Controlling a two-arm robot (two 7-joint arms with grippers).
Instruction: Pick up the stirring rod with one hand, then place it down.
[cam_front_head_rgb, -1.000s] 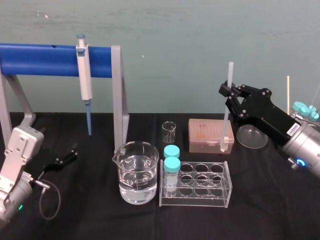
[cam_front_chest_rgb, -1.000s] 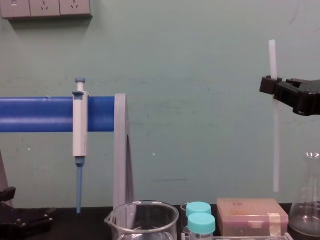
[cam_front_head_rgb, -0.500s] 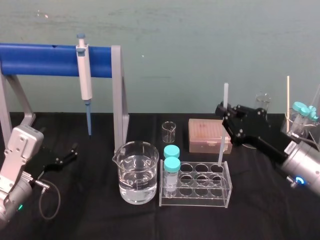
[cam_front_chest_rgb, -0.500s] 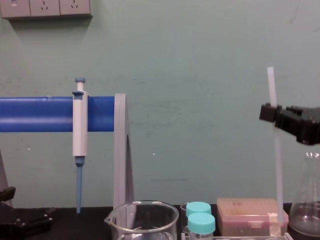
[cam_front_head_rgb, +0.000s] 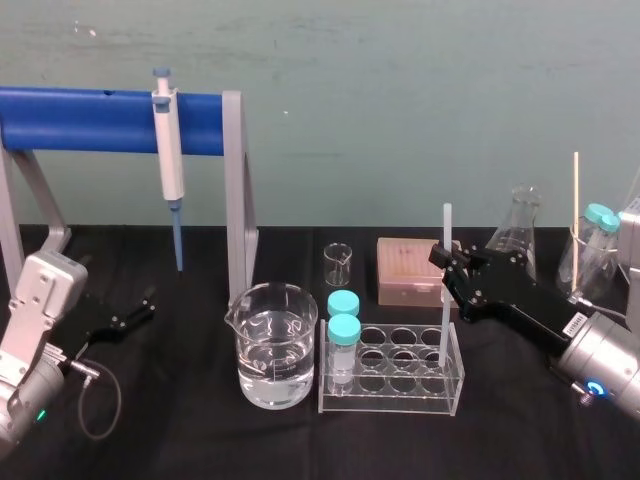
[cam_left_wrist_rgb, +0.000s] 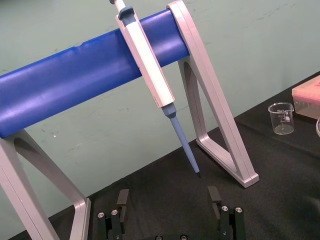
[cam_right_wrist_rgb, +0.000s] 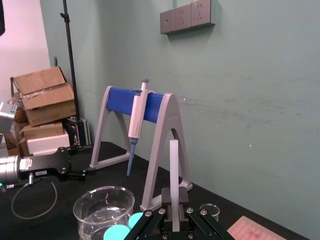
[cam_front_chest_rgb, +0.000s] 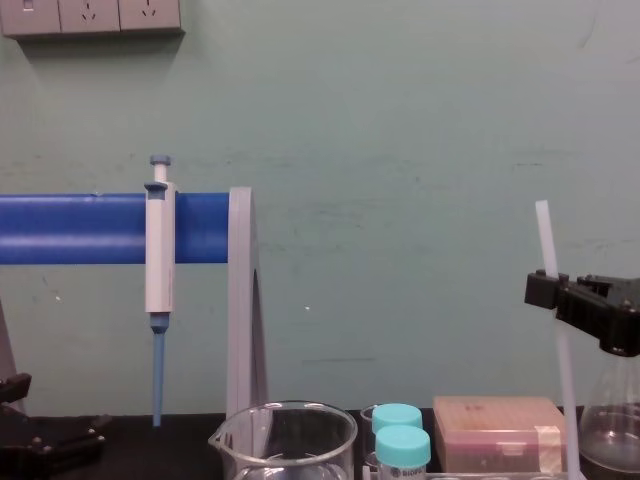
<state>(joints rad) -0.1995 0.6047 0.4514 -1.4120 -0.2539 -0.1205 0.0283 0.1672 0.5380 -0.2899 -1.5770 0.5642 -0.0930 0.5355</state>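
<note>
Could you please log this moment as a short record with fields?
Right gripper: fingers shut on the stirring rod
Rod: upright, lower end inside the right end of the tube rack
Left gripper: open, parked on the table at left
Pipette: hanging on the blue stand
Beaker: left of the rack, holding clear liquid

Translucent-white stirring rod (cam_front_head_rgb: 447, 225), black right hand (cam_front_head_rgb: 448, 268), blue bar (cam_front_head_rgb: 90, 120), teal caps (cam_front_head_rgb: 343, 302).

A pipette (cam_front_head_rgb: 168, 150) hung on the blue stand (cam_front_head_rgb: 80, 120). A beaker (cam_front_head_rgb: 272, 350) of water stood just beside the rack (cam_front_head_rgb: 395, 400), a tip box (cam_front_head_rgb: 405, 270) behind.
</note>
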